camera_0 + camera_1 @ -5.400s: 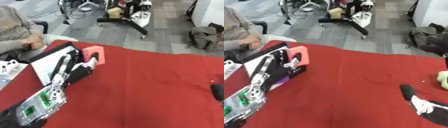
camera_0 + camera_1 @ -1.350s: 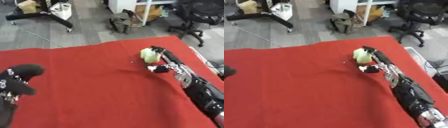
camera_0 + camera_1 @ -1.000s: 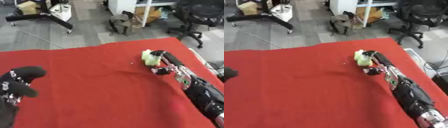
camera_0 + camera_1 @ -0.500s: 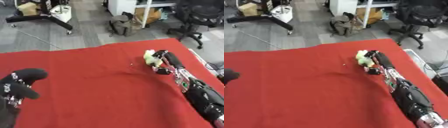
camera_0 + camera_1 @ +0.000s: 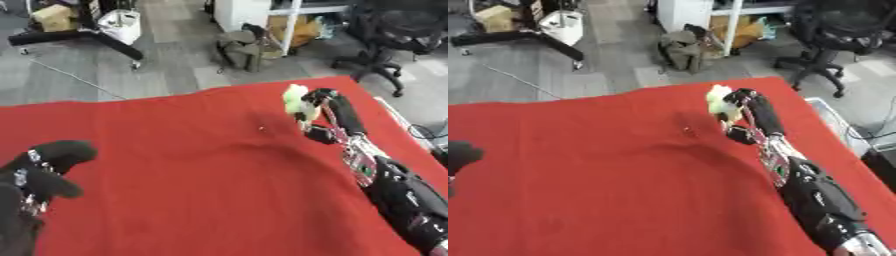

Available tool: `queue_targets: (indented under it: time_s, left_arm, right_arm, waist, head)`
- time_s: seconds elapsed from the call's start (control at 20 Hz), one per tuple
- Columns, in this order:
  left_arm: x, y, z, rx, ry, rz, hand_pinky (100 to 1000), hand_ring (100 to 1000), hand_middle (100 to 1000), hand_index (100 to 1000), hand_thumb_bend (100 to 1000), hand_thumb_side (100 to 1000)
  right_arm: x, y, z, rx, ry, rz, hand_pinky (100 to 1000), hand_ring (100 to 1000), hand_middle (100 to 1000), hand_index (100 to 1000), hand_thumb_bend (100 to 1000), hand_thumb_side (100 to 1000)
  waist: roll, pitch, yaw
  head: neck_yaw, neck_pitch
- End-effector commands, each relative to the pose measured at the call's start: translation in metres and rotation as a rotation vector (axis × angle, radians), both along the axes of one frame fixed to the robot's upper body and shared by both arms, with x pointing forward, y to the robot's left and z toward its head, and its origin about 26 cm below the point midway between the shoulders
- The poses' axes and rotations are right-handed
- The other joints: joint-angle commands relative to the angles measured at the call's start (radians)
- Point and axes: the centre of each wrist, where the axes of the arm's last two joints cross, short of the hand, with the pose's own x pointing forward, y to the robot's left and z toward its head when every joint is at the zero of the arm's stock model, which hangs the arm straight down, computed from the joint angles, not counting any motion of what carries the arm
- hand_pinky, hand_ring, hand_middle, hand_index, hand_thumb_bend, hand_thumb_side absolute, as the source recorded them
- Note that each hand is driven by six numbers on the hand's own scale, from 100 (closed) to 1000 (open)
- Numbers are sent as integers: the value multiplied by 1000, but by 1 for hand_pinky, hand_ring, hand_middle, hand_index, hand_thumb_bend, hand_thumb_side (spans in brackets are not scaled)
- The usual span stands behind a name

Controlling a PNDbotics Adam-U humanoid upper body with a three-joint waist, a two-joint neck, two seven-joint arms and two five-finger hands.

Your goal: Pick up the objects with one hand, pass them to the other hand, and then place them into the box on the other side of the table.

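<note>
My left hand (image 5: pixel 48 167) waits at the lower left, fingers open, holding nothing. Across the red surface (image 5: pixel 192 175), near its far right edge, my right hand (image 5: pixel 317 107) has its fingers wrapped round the pale green object (image 5: pixel 295 97). I judge this the pickup step; next I carry it toward the left hand. Against half a second ago, hand and object have risen a little.

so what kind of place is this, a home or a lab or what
Most likely an office or robotics lab, not a home: grey carpet floor, black office chairs on castors, a wheeled equipment stand, and a red-covered work table where the robot's right hand reaches a pale green object.
</note>
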Motion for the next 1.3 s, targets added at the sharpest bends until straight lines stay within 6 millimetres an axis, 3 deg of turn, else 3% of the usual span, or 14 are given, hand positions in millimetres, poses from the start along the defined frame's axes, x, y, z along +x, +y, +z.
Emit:
queue_targets:
  time_s: [0.05, 0.35, 0.55, 0.85, 1.3]
  left_arm:
    - [-2, 5, 1, 8, 7, 45, 1000, 821, 763, 554, 219, 850]
    - [-7, 8, -13, 37, 105, 106, 1000, 827, 776, 550, 210, 878]
    - [-9, 7, -18, 58, 154, 117, 1000, 833, 783, 548, 212, 885]
    - [-12, 3, -21, 90, 205, 111, 1000, 852, 807, 554, 229, 874]
    - [-15, -6, -17, 147, 197, 93, 1000, 891, 858, 574, 248, 831]
  right_arm:
    - [-1, 36, 29, 21, -114, 139, 788, 550, 250, 345, 100, 100]
    - [-36, 127, 55, 86, -273, 459, 774, 554, 265, 350, 100, 100]
    - [-66, 168, 65, 161, -324, 619, 786, 553, 269, 352, 100, 100]
    - [-99, 206, 68, 200, -275, 867, 792, 554, 266, 350, 100, 100]
    - [-108, 234, 59, 147, -128, 1140, 803, 550, 255, 347, 100, 100]
  waist:
    - [-4, -31, -11]
    - [-11, -60, -45]
    - [-14, -72, -56]
    - [-21, -79, -62]
    - [-27, -81, -53]
  head:
    - [46, 16]
    - [131, 53]
    - [163, 68]
    - [205, 89]
    - [248, 117]
